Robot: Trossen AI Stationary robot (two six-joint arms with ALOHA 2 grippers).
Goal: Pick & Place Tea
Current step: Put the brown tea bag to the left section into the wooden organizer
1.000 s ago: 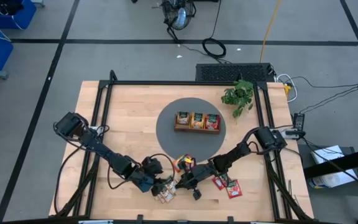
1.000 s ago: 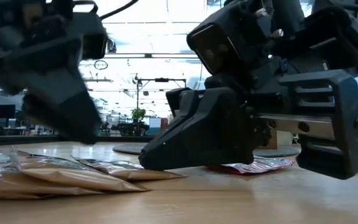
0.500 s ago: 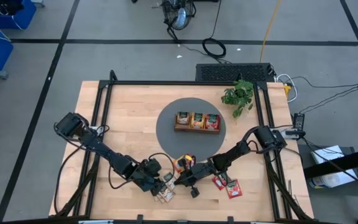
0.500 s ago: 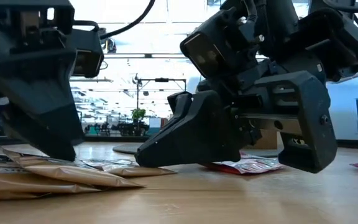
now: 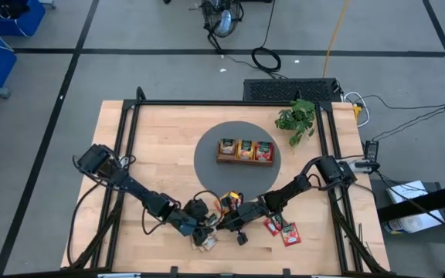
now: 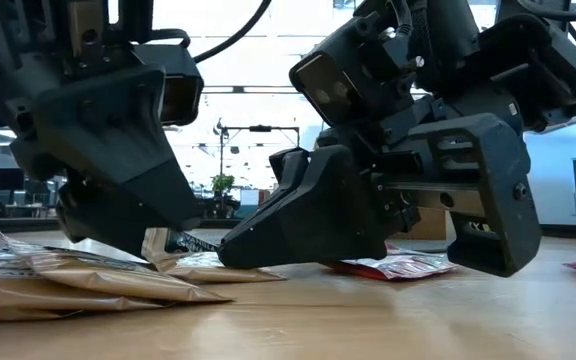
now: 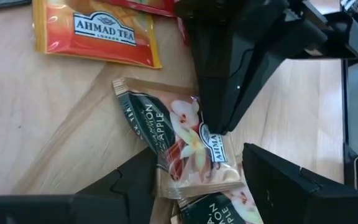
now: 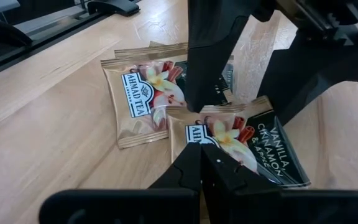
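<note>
Now | left gripper [image 7: 194, 186] wide astride green-and-tan sachet [image 7: 188, 149], seemingly ungripped | right gripper [image 8: 201, 165] closed, empty

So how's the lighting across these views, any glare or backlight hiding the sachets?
Low view: bright windows backlight both grippers into dark shapes, and the tan sachets lie in shade. Left wrist view: even light, the orange sachet has readable print. Right wrist view: labels legible, no glare.

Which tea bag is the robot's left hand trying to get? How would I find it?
Look at the table's near edge, where both hands meet over tan tea bags. The left hand is open around the top tan bag, which the shut right hand presses down. It shows a white flower, unlike the orange bag beside it.
</note>
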